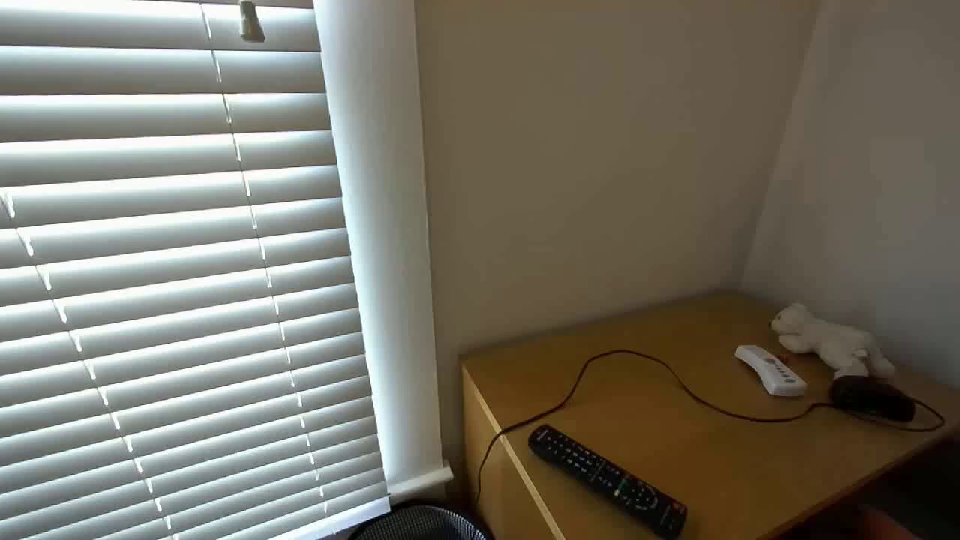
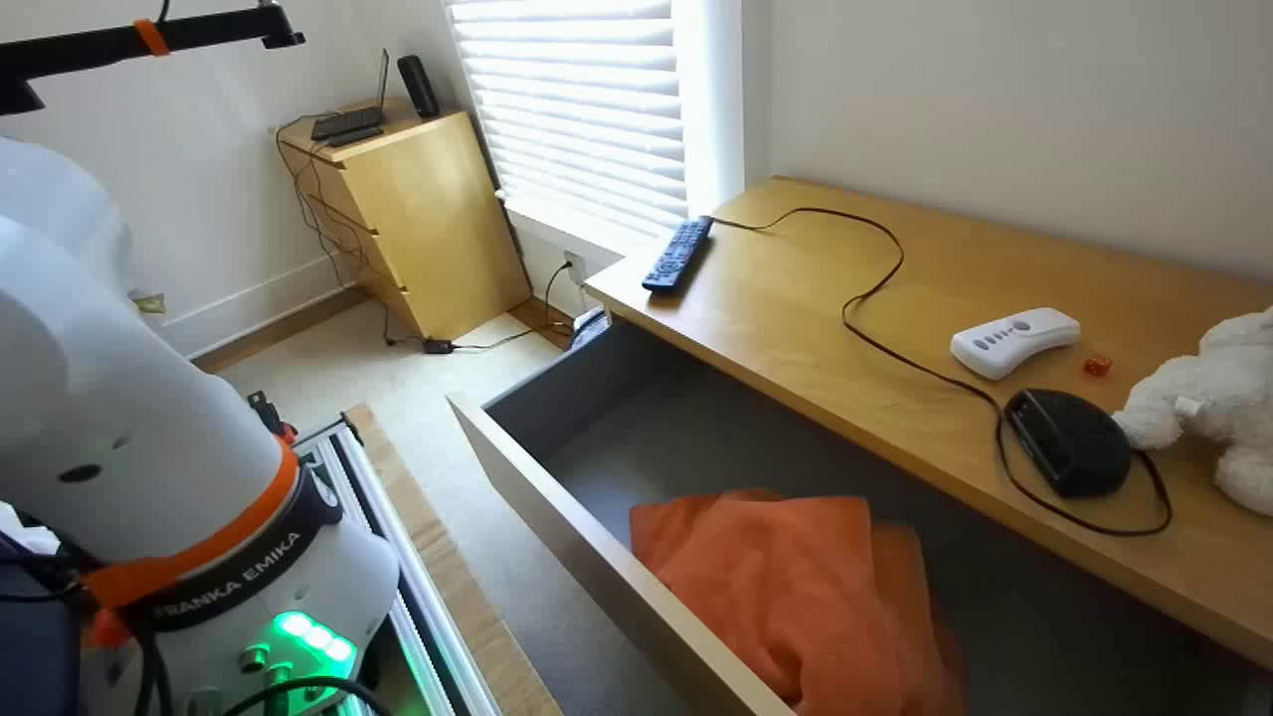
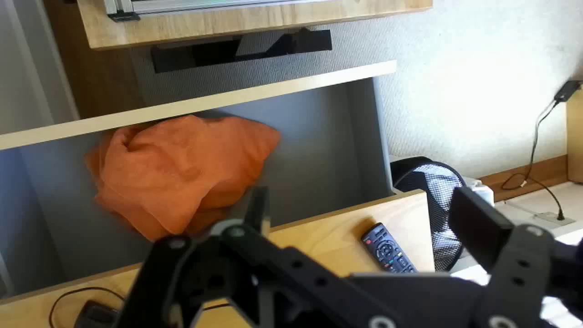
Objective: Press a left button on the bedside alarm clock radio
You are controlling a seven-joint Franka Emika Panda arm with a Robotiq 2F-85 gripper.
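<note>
The bedside alarm clock radio is a small black block with a thin dark cord. It sits on the wooden dresser top near the front edge, and also shows in an exterior view. In the wrist view only a part of the clock radio shows at the bottom left corner, partly behind the gripper. My gripper is open with nothing between its fingers. It is above the dresser, over the remote's end and away from the clock radio. The gripper is out of view in both exterior views.
A long black remote, a white gadget, a small red cube and a white plush toy lie on the dresser top. Below, an open drawer holds an orange cloth. A mesh bin stands beside the dresser.
</note>
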